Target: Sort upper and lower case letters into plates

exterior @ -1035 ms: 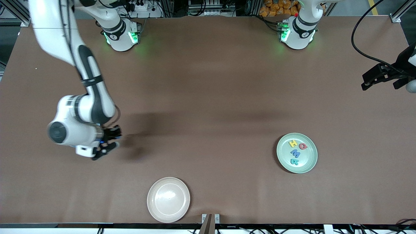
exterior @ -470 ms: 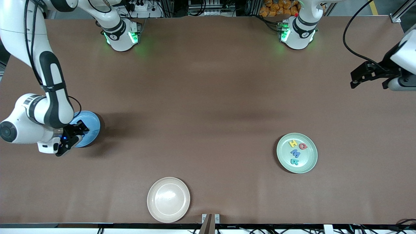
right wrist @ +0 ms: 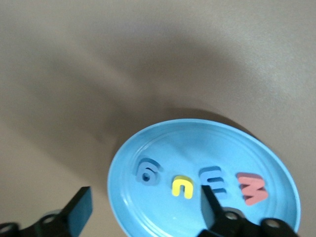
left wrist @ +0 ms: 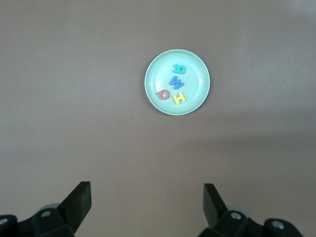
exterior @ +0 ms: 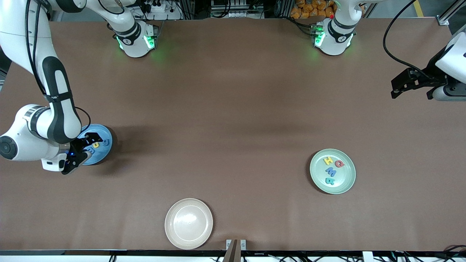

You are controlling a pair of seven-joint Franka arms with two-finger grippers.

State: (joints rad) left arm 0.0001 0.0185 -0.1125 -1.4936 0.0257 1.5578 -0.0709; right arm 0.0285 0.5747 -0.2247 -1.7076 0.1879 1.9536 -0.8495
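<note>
The bright blue plate (exterior: 102, 150) lies near the right arm's end of the table. In the right wrist view it (right wrist: 148, 207) holds a blue letter (right wrist: 148, 170), a yellow one (right wrist: 182, 186), another blue one (right wrist: 213, 179) and a red one (right wrist: 252, 189). My right gripper (exterior: 82, 151) is open and empty just over this plate. The mint green plate (exterior: 346, 182) holds a yellow (exterior: 328, 160), a red (exterior: 339, 164), a blue (exterior: 330, 171) and a teal letter (exterior: 330, 181). My left gripper (exterior: 409, 84) is open and empty, high over the table's left-arm end.
A beige plate (exterior: 188, 223) lies empty near the table's front edge. The mint plate also shows in the left wrist view (left wrist: 197, 101).
My right arm has swung toward its end of the table, uncovering the blue plate, and now hovers over it. My left gripper has shifted slightly.
</note>
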